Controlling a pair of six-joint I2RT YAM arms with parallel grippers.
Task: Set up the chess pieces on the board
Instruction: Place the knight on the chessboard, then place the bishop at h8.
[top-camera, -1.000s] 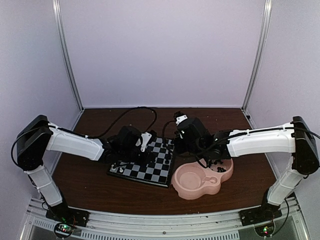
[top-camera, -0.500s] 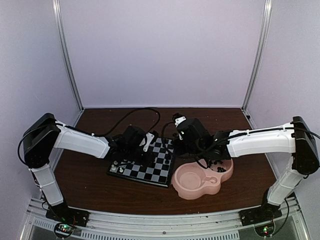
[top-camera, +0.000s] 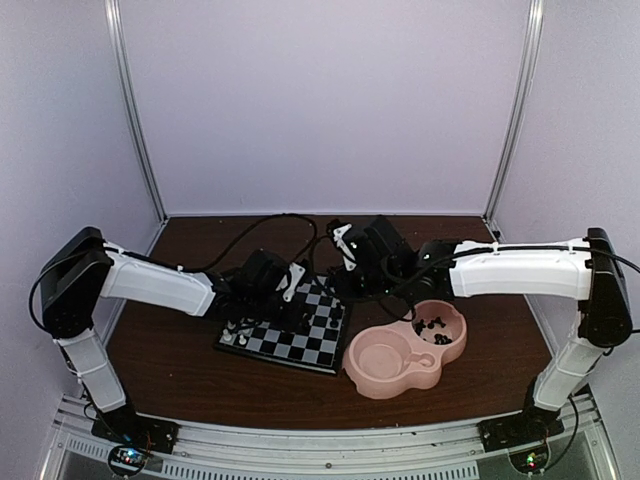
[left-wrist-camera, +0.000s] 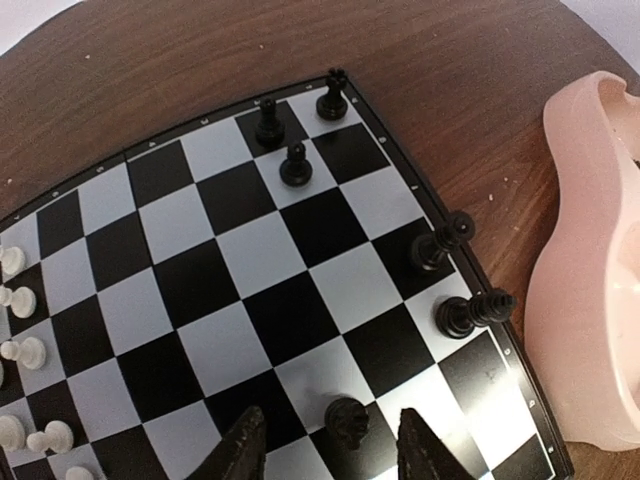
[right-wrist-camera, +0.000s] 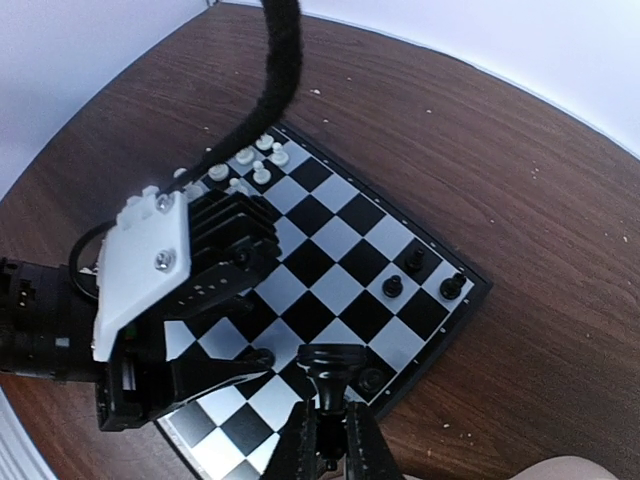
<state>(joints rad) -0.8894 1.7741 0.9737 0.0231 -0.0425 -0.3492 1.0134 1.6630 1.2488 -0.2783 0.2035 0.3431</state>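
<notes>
Black side filling
Our left tool (left-wrist-camera: 332, 440) stands open around a black piece (left-wrist-camera: 347, 420) — seated; right tool (right-wrist-camera: 330, 428) clamps the next piece (right-wrist-camera: 333, 365).

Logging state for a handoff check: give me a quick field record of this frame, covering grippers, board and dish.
left gripper: open, fingers either side of standing black piece
right gripper: shut on held black piece, over the board
white pieces: clustered at one board end
pink dish: beside board, loose black pieces in one bowl
</notes>
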